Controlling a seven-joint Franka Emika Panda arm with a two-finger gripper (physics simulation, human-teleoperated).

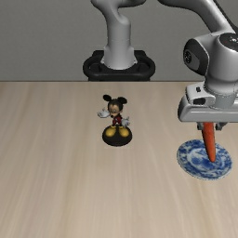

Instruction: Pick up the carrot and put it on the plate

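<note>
We are seeing the claw [212, 124] hanging at the exterior view's right, pointing straight down, its fingers closing narrowly on the top end of the carrot [213, 141], one from each side, so we are reading it as gripping the carrot and nothing else. The carrot is hanging upright below the fingers, thick end up in the grip and thin end pointing down. Directly beneath it the plate [189, 160] is lying flat on the table [56, 177], and the carrot's tip is overlapping the plate's middle in this view; we are not able to tell whether the tip is touching the plate or hovering just above it. We are judging the first half of the task as done, since the carrot is off the table and in the grip, and the carry as done too, since it is lining up over the plate. What we are counting as left is the release: lowering if any gap remains, opening the fingers, and letting the carrot settle on the plate without rolling off its rim. Farther out, toward the middle of the table, a toy [116, 119] is standing well apart from the plate and playing no part here.
</note>
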